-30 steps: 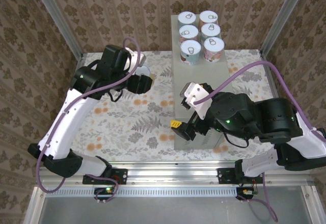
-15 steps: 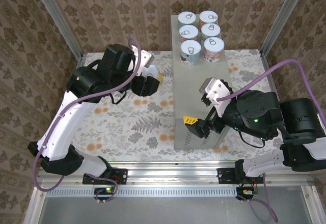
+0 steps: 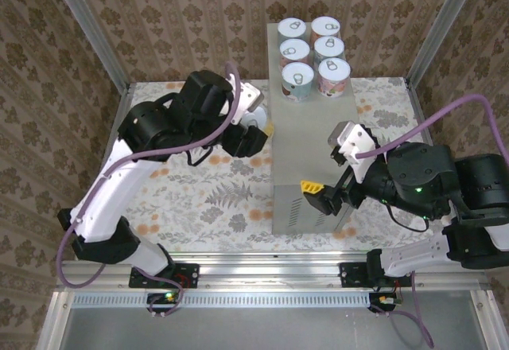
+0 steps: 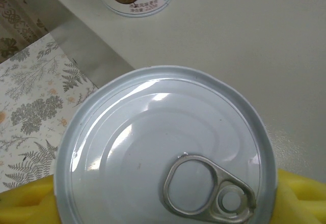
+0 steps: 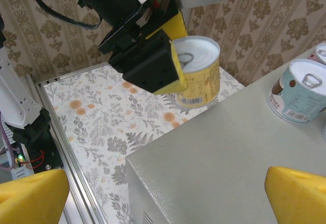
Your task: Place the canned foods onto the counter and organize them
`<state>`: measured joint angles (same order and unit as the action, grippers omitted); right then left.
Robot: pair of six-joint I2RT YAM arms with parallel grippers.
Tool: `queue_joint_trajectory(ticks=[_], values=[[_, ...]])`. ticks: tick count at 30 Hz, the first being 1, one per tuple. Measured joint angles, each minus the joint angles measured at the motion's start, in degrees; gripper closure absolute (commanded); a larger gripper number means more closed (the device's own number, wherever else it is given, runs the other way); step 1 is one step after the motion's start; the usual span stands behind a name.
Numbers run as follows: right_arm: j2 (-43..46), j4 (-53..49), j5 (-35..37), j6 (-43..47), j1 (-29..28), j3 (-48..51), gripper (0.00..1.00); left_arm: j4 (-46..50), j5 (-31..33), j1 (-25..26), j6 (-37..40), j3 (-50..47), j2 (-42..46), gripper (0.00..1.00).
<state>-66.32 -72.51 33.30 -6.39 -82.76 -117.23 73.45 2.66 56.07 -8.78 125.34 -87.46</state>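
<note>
Over the last second my left arm [image 3: 135, 159] has swung in from above the floral floor [image 3: 199, 199], and the yellow-labelled tin [image 3: 256, 118] clamped in my left jaws now hangs right at the left edge of the grey metal desk [image 3: 306, 151]. My left wrist view puts the lid [image 4: 165, 147] half over the desk top [image 4: 254, 46] and half over the floor. Meanwhile my right arm has drawn back toward the desk's right edge, where its jaws stand wide apart and empty, one yellow pad [image 5: 30, 193] at each lower corner of the right wrist view. I read that as the right side clearing room, so what seems left is to carry this tin further in and set it down. Six tins [image 3: 296, 51] already stand upright at the desk's far end in two neat rows of three, so I judge the task nearly done, with a spot just in front of them the tidy choice. The held tin [image 5: 196, 74] is a rigid cylinder with a glossy silvery lid, pressed rings and a pull-tab, wrapped in smooth paper bearing a barcode. My foam pads [image 4: 20, 203] look soft, which should help the grip on that slick label. The desk [image 5: 214, 152] is matt, finely speckled and flat.
</note>
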Motion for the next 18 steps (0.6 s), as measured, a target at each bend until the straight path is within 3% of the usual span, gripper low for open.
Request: queue_joint_trajectory(ticks=[18], values=[[3.5, -2.7, 2.7, -0.2, 0.0, 1.0, 0.0, 1.4, 1.9, 6.5, 0.0, 5.4, -3.5, 0.35]])
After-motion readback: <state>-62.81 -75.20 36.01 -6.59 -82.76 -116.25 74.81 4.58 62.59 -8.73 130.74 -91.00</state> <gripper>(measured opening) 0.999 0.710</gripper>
